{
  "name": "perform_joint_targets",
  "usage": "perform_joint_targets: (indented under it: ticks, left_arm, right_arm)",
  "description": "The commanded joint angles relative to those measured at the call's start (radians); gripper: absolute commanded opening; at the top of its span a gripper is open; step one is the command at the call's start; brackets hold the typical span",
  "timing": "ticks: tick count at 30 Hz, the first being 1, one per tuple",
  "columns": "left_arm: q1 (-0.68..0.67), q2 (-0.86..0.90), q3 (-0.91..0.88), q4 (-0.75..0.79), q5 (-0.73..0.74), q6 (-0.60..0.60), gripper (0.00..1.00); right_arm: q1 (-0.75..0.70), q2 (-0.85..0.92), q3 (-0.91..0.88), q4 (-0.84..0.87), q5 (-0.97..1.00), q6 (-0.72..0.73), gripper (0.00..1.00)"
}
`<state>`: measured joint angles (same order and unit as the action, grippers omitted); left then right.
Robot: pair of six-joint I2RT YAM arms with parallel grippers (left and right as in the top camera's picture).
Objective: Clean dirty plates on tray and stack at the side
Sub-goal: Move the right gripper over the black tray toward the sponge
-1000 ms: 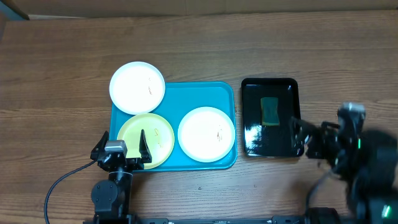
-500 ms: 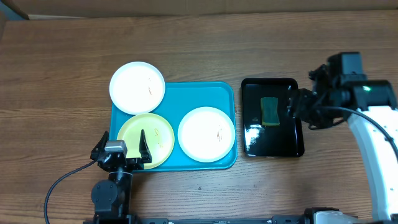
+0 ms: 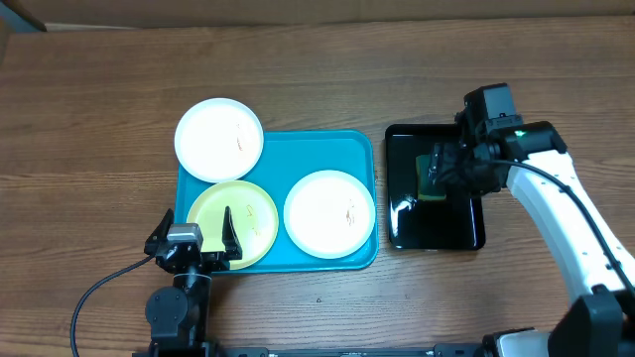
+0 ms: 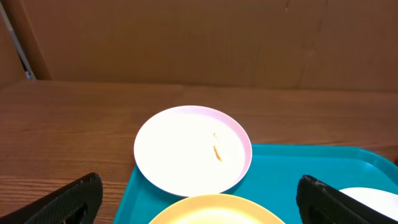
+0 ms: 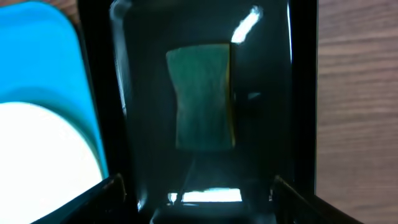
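Wooden table (image 3: 99, 79); right claw (image 5: 198, 188) spread over sponge (image 5: 202, 96), black tray (image 3: 437, 230).

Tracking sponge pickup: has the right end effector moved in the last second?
Yes: the right end effector moved left, from beside the glossy black rectangular tray to above its green sponge.

My overhead camera looks straight down on the table (image 3: 99, 79). The left wrist view sits low, facing across the tray (image 4: 280, 177); the right hangs close above the black tray (image 5: 267, 124), pointing down, probably near vertical. Overhead shares both trays.
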<state>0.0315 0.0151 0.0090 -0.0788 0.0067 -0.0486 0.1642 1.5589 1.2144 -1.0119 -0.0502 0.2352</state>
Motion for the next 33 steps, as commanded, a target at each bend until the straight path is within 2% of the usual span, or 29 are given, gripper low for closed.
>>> perform_joint_targets:
  ticks: [1, 8, 17, 22, 23, 25, 30, 33]
  left_arm:
    - [-0.002, -0.009, -0.004, 0.001, 0.005, 0.012, 1.00]
    - [-0.002, -0.009, -0.004, 0.001, 0.005, 0.012, 1.00]
    - [-0.002, -0.009, -0.004, 0.001, 0.005, 0.012, 1.00]
    - [-0.002, -0.009, -0.004, 0.000, 0.005, 0.012, 1.00]
    - [-0.002, -0.009, -0.004, 0.001, 0.005, 0.012, 1.00]
    - [-0.002, -0.009, -0.004, 0.001, 0.005, 0.012, 1.00]
    - [-0.002, -0.009, -0.004, 0.001, 0.005, 0.012, 1.00]
    - [-0.002, -0.009, -0.004, 0.001, 0.005, 0.012, 1.00]
  right_arm:
    - [0.006, 0.025, -0.037, 0.034, 0.020, 0.001, 0.78]
    - [0.006, 0.072, -0.146, 0.135, -0.020, 0.008, 0.72]
    - [0.045, 0.089, -0.344, 0.435, -0.039, 0.000, 0.66]
    - [0.063, 0.089, -0.352, 0.462, -0.009, 0.000, 0.50]
    - [0.063, 0.089, -0.348, 0.457, -0.002, 0.000, 0.52]
    - [0.063, 0.084, -0.318, 0.407, 0.030, 0.000, 0.74]
    - [0.063, 0.066, -0.129, 0.169, 0.063, 0.004, 0.82]
    - [0.066, 0.066, -0.056, 0.119, 0.046, 0.004, 0.89]
